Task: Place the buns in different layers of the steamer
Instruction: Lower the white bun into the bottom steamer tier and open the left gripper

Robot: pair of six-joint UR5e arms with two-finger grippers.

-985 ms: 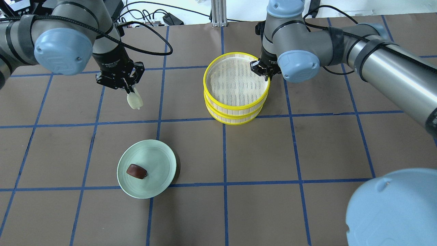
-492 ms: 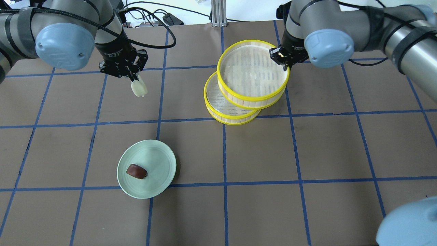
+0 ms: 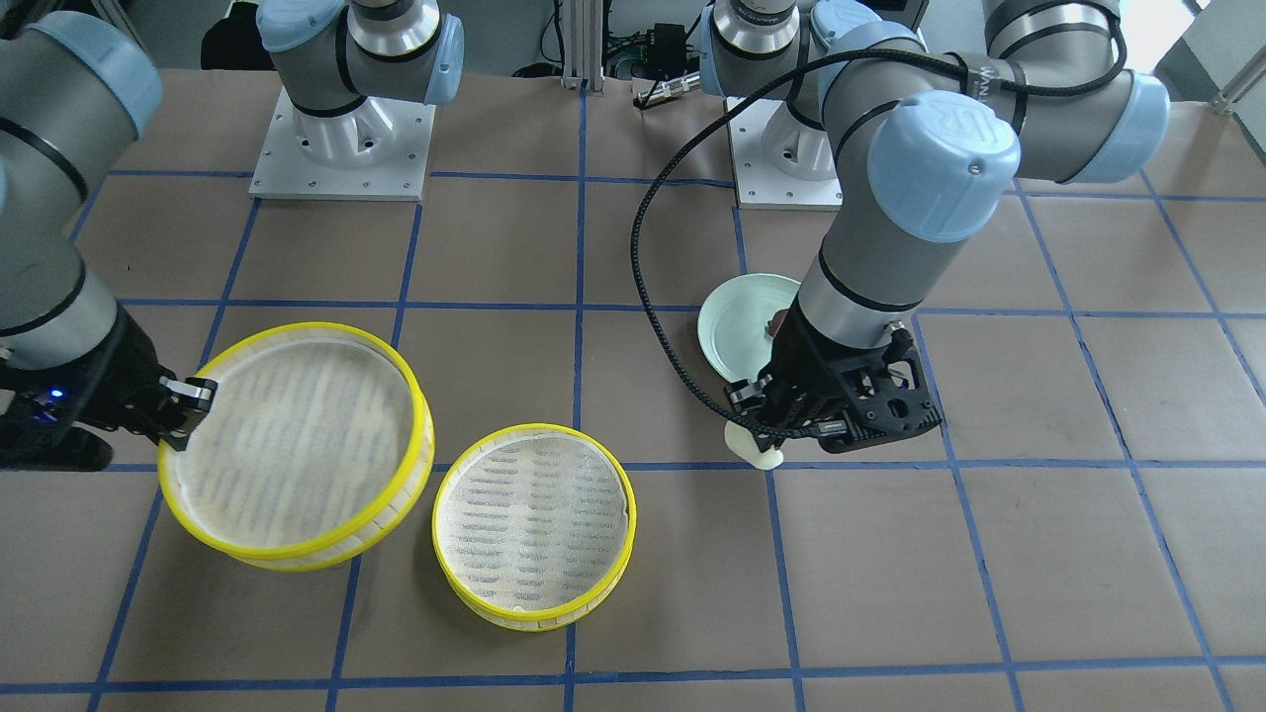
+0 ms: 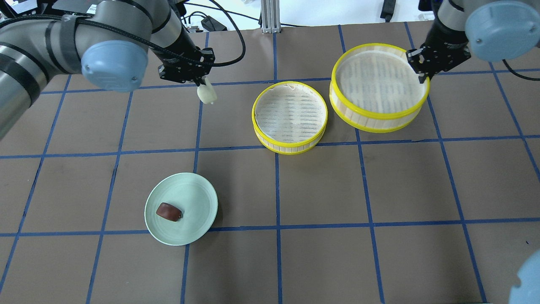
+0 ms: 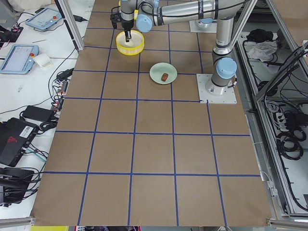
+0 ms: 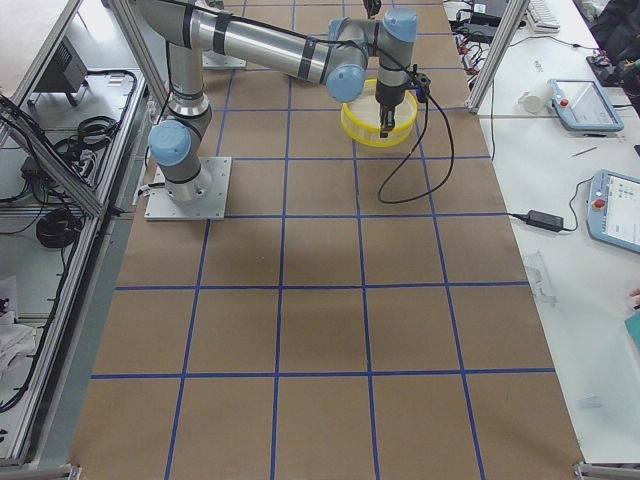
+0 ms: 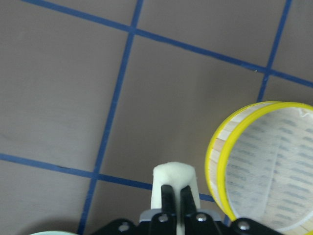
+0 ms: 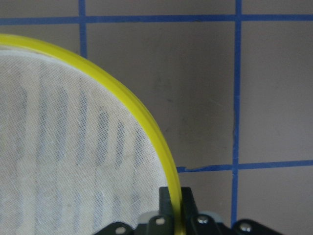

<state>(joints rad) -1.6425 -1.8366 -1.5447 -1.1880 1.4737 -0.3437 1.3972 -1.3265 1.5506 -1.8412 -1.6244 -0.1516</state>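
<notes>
My left gripper (image 4: pixel 203 86) is shut on the cream-white bun (image 4: pixel 207 94) and holds it above the table, left of the lower steamer tray (image 4: pixel 289 148). In the left wrist view the bun (image 7: pixel 175 177) sits between the fingers, with that tray's rim (image 7: pixel 212 161) to the right. My right gripper (image 4: pixel 422 77) is shut on the rim of the upper steamer tray (image 4: pixel 371 121) and holds it clear of the lower tray, to its right. Both trays are empty. The dark reddish-brown bun (image 4: pixel 169 211) lies on the pale green plate (image 4: pixel 198 198).
The table is brown paper with a blue tape grid. From the front, the held tray (image 3: pixel 287 554) and the resting tray (image 3: pixel 534 618) are side by side and apart. The plate (image 3: pixel 732 326) is partly hidden behind the left arm.
My right gripper has lifted the upper tray off the lower one and carried it right. My left gripper has moved right and farther back with the white bun.
</notes>
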